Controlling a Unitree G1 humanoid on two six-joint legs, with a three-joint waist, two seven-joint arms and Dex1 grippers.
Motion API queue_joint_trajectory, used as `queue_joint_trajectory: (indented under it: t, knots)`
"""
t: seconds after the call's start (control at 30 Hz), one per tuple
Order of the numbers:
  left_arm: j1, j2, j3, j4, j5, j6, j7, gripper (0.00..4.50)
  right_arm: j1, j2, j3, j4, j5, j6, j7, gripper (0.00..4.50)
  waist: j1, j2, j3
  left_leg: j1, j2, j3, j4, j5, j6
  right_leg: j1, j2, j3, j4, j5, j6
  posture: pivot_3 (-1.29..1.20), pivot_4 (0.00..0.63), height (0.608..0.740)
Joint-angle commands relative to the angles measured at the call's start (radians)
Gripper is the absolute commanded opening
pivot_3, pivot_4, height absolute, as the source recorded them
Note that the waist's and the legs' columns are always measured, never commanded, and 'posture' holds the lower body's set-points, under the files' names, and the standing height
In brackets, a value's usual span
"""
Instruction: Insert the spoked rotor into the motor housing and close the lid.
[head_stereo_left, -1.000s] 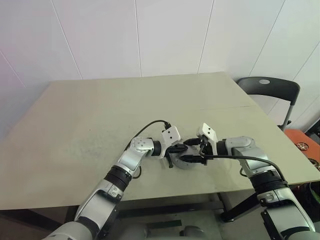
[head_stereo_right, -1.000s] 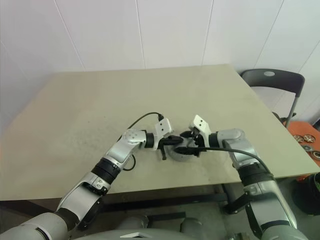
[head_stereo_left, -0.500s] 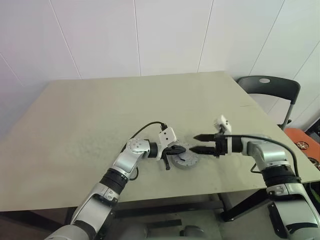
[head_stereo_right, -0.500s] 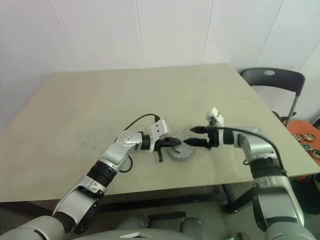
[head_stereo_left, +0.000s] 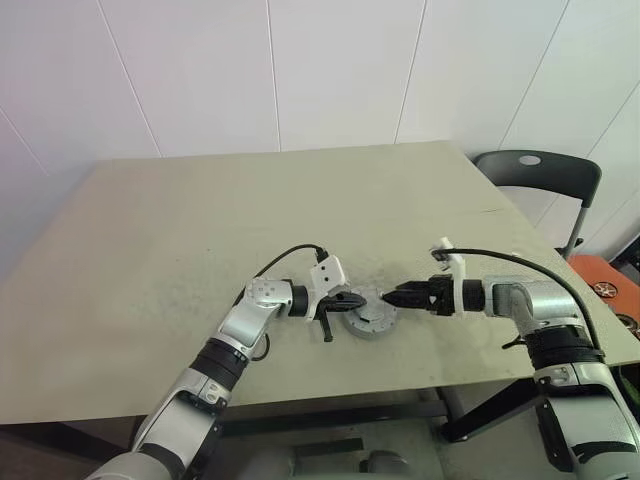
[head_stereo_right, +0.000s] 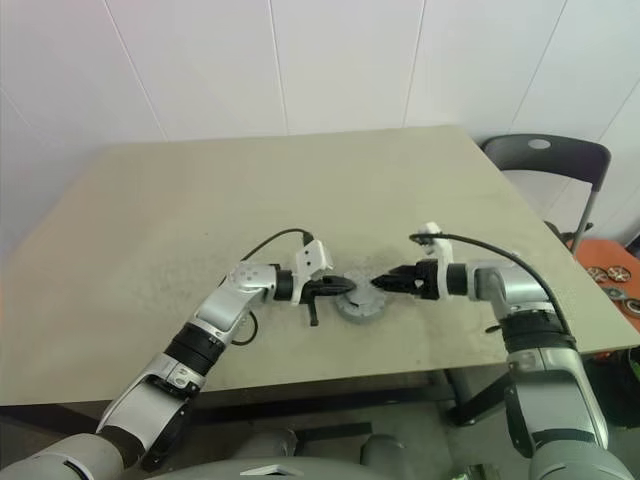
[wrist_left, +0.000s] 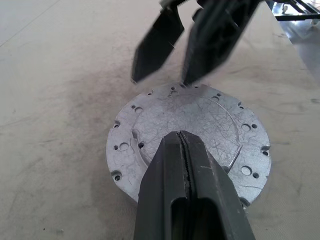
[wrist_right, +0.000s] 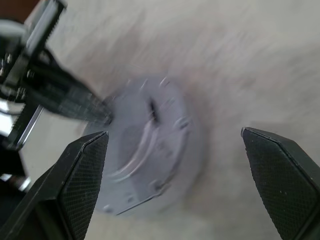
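Note:
The lid (wrist_left: 190, 145), a flat grey disc with small holes round its edge, lies near the table's front edge (head_stereo_left: 371, 321). My left gripper (head_stereo_left: 350, 300) is shut, holds nothing, and its tips (wrist_left: 182, 136) rest over the lid's left part. My right gripper (head_stereo_left: 392, 296) hovers just right of the lid, pointing at it. It is open, with its fingers (wrist_right: 75, 165) spread wide and nothing between them. The spoked rotor and the motor housing are hidden; what lies under the lid cannot be seen.
The beige table (head_stereo_left: 200, 230) stretches wide behind and to the left of the arms. A dark chair (head_stereo_left: 540, 175) stands past the table's right corner. An orange surface with round parts (head_stereo_left: 605, 285) sits low at the far right.
My right gripper has drawn back to the right off the lid and rolled its wrist. The left gripper has stayed shut at the lid's left side.

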Motion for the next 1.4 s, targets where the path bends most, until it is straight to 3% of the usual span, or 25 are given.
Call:
queue_joint_trajectory:
  t: [0.03,0.33,0.47,0.6,0.7,0.8,0.9,1.13,1.4]
  knots:
    - [0.038,0.026,-0.029,0.059,0.042,0.03,0.007,0.0,-0.024,-0.024,0.073,-0.113,0.003,0.108,-0.018,4.46,0.0,0.0,0.0,-0.001,0.0,0.0,0.0,0.0,0.0,-0.001,0.0,0.0,0.0,0.0,0.0,0.0,0.0,0.74]
    - [0.008,0.059,-0.029,0.039,0.051,0.023,-0.008,0.0,-0.066,-0.005,0.152,-0.227,0.087,0.323,-0.005,4.46,-0.003,0.0,-0.001,-0.01,0.001,0.0,0.001,0.0,0.0,-0.01,0.001,0.0,0.001,0.001,0.0,0.0,0.0,0.74]
    - [-0.017,0.088,-0.048,0.038,0.059,0.012,-0.043,0.0,-0.1,0.079,0.12,-0.25,0.198,0.487,0.002,4.46,-0.015,0.0,-0.001,-0.011,0.006,0.0,0.001,-0.001,-0.002,-0.011,0.006,0.0,0.001,0.002,-0.001,0.0,0.0,0.74]
    - [-0.105,0.11,-0.041,0.096,0.077,-0.023,-0.054,0.0,-0.203,0.283,-0.06,-0.062,0.217,0.61,-0.119,4.46,-0.039,0.002,0.001,-0.011,0.01,-0.001,0.001,-0.001,-0.003,-0.011,0.01,0.0,0.003,0.005,-0.005,0.0,0.0,0.74]
    - [-0.135,0.1,-0.022,0.13,0.08,-0.038,-0.039,0.0,-0.238,0.37,-0.174,0.078,0.171,0.524,-0.262,4.29,-0.046,0.004,0.002,-0.011,0.01,-0.002,0.002,0.001,-0.006,-0.012,0.012,0.001,0.004,0.006,-0.008,0.0,0.0,0.74]
    - [-0.121,0.087,-0.005,0.13,0.075,-0.036,-0.03,0.0,-0.232,0.411,-0.27,0.152,0.159,0.437,-0.365,3.55,-0.047,0.004,0.001,-0.009,0.01,-0.003,0.001,0.001,-0.006,-0.012,0.013,0.0,0.003,0.006,-0.008,0.0,0.0,0.74]
    - [-0.074,0.084,-0.003,0.099,0.077,-0.025,-0.035,0.0,-0.181,0.405,-0.263,0.12,0.157,0.407,-0.398,2.63,-0.049,0.006,0.001,-0.011,0.009,-0.003,0.0,0.001,-0.006,-0.016,0.012,0.001,0.004,0.006,-0.007,0.0,0.0,0.74]
    - [-0.034,0.068,0.024,0.085,0.082,-0.011,-0.017,0.0,-0.174,0.373,-0.268,0.154,0.142,0.338,-0.447,2.56,-0.025,0.01,-0.002,-0.008,0.007,-0.003,0.002,0.0,-0.006,-0.011,0.01,0.0,0.004,0.006,-0.007,0.0,0.0,0.74]
    - [-0.051,0.014,0.087,0.092,0.061,-0.064,0.053,0.0,-0.164,0.332,-0.191,0.146,0.135,0.301,-0.401,2.56,-0.012,0.01,-0.002,-0.004,0.007,-0.003,0.004,0.001,-0.007,-0.007,0.01,0.0,0.004,0.007,-0.007,0.0,0.0,0.74]
